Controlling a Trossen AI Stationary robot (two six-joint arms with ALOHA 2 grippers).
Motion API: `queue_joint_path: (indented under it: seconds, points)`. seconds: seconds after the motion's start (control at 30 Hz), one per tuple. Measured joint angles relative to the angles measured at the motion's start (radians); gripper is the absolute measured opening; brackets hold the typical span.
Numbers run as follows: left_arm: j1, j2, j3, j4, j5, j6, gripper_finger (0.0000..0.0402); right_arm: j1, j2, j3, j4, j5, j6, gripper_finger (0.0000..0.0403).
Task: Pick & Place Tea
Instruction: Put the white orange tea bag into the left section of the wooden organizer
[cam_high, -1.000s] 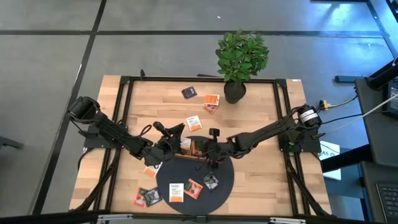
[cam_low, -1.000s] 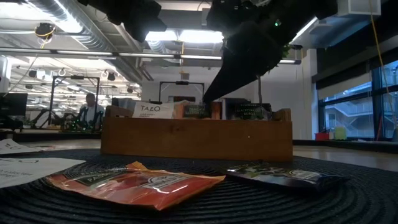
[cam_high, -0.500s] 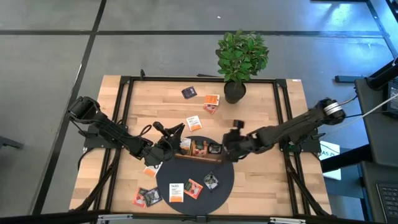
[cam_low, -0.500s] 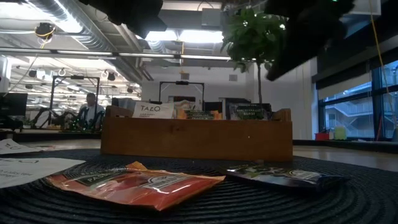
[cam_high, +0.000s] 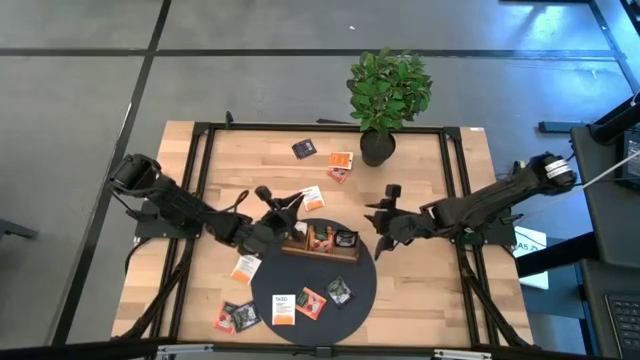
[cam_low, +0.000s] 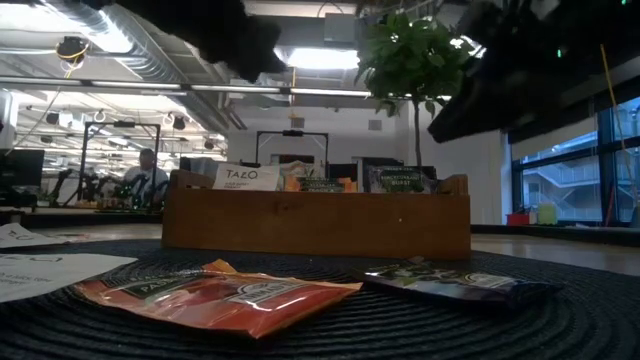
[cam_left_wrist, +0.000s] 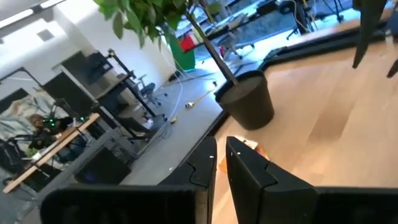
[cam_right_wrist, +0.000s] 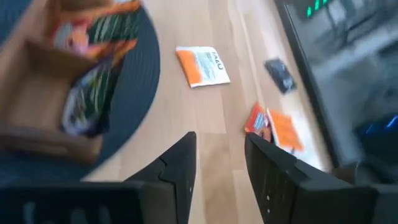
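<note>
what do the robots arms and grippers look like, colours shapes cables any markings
Both arms are dark, near black, built from slim jointed segments with black cables running along them. The right arm's outer joint carries a pale silver-white round cap. The left gripper and right gripper each end in two flat, angular black fingers with chamfered tips. No printed markings can be made out on either arm.

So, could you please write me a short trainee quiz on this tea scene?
1. True or false: the right gripper holds a sachet.
2. The wooden tray stands on: A) the bare tabletop, B) the dark round mat, C) the plant pot.
3. How many sachets lie on the mat outside the tray?
Key: 1 false, its jaws stand open and empty; 2 B; 3 three.
</note>
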Motion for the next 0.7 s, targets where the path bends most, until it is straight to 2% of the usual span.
queue_joint_path:
  seconds: [0.07,0.2,0.37,0.43,0.7]
  points:
    - [0.015,0.000,0.000,-0.046,0.021,-0.028,0.0033,-0.026,0.004,-0.026,0.043,-0.002,-0.051,0.0139]
    - [0.040,0.000,0.000,-0.106,0.037,-0.080,0.0033,-0.123,0.011,-0.019,0.029,-0.044,-0.004,0.0137]
    - [0.053,0.000,0.000,-0.114,0.045,-0.091,0.0033,-0.272,0.011,0.032,0.029,-0.220,-0.077,0.0124]
    - [0.052,0.000,0.000,-0.114,0.045,-0.090,0.0033,-0.325,0.011,0.048,0.029,-0.254,-0.127,0.0120]
    - [0.051,0.000,0.000,-0.128,0.045,-0.091,0.0033,-0.486,0.114,0.121,0.018,-0.275,-0.317,0.0114]
